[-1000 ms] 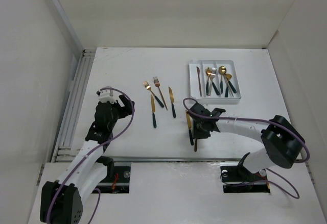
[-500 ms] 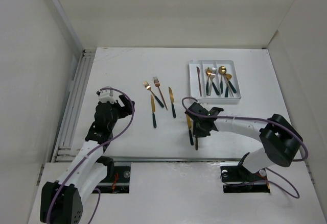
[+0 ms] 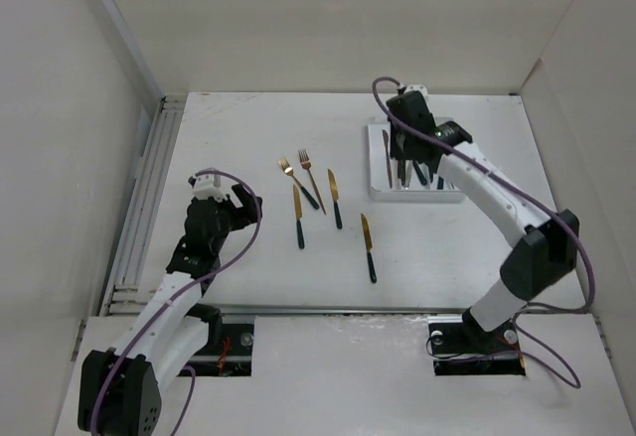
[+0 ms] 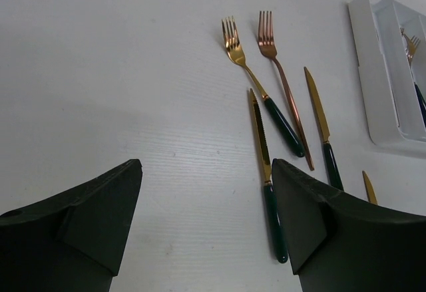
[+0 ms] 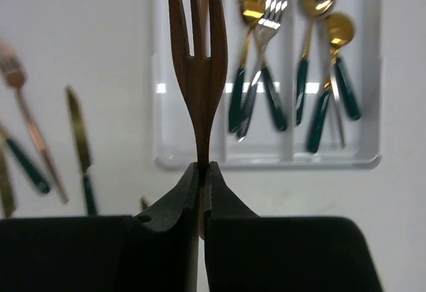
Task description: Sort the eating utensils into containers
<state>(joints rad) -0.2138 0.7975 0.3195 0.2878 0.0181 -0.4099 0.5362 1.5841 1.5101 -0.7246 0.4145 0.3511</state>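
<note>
My right gripper (image 3: 399,153) is shut on a copper fork (image 5: 198,72), tines pointing away from the wrist, and holds it above the left part of the white cutlery tray (image 3: 378,194). The tray (image 5: 266,161) holds a knife (image 3: 387,156) on the left, forks (image 5: 249,72) in the middle and spoons (image 5: 313,39) on the right. Two forks (image 3: 304,180) and three knives (image 3: 336,198) lie on the table's middle. My left gripper (image 3: 227,204) is open and empty, left of them (image 4: 206,172).
The nearest knife (image 3: 369,247) lies alone toward the front edge. Another knife (image 4: 266,172) lies to the right of my left gripper. White walls enclose the table, and a rail runs along its left edge (image 3: 149,188).
My right arm has swung from the table's front, beside the nearest knife, up and back to above the tray, carrying the copper fork. The left arm has not moved.
</note>
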